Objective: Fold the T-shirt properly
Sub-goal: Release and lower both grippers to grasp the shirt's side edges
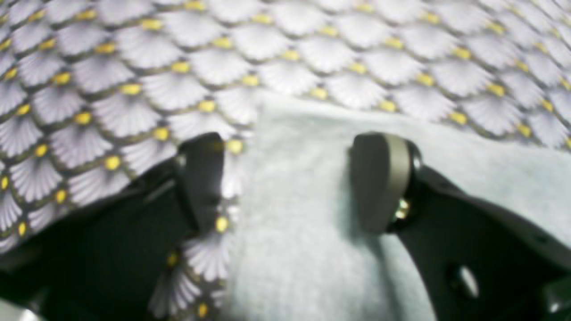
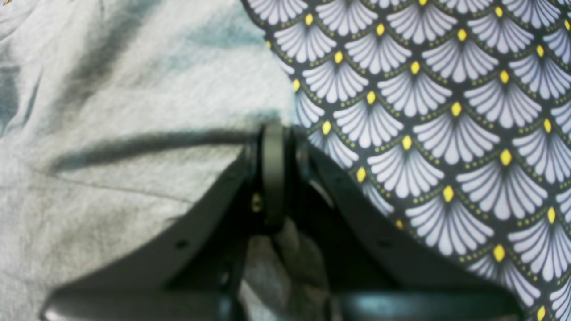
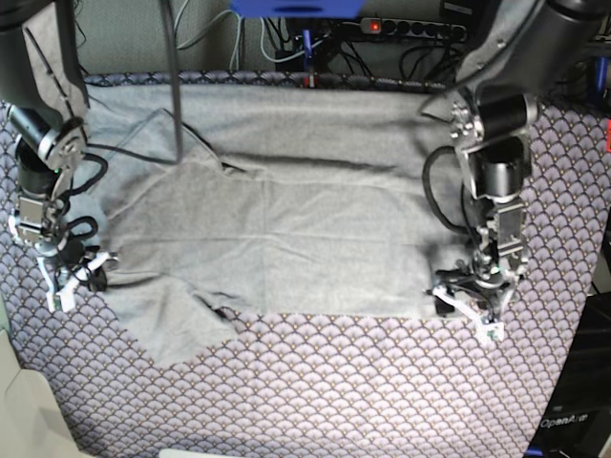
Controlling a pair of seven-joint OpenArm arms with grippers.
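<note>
The light grey T-shirt (image 3: 286, 229) lies spread flat across the table, one sleeve pointing to the front left. My right gripper (image 3: 81, 275) is at the shirt's left edge. In the right wrist view its fingers (image 2: 273, 174) are pressed together, shut on the T-shirt's (image 2: 134, 89) edge, and a raised crease runs away from the tips. My left gripper (image 3: 468, 307) is at the shirt's front right corner. Seen from the left wrist, the left gripper (image 1: 290, 183) is open, with the T-shirt's corner (image 1: 312, 245) lying between the two fingers.
A purple-grey fan-scale patterned cloth (image 3: 334, 382) covers the table under the shirt and shows beside it in both wrist views (image 1: 312, 44) (image 2: 446, 133). A black cable (image 3: 175, 76) hangs over the shirt's back left. A power strip (image 3: 382, 27) and wires sit behind the table.
</note>
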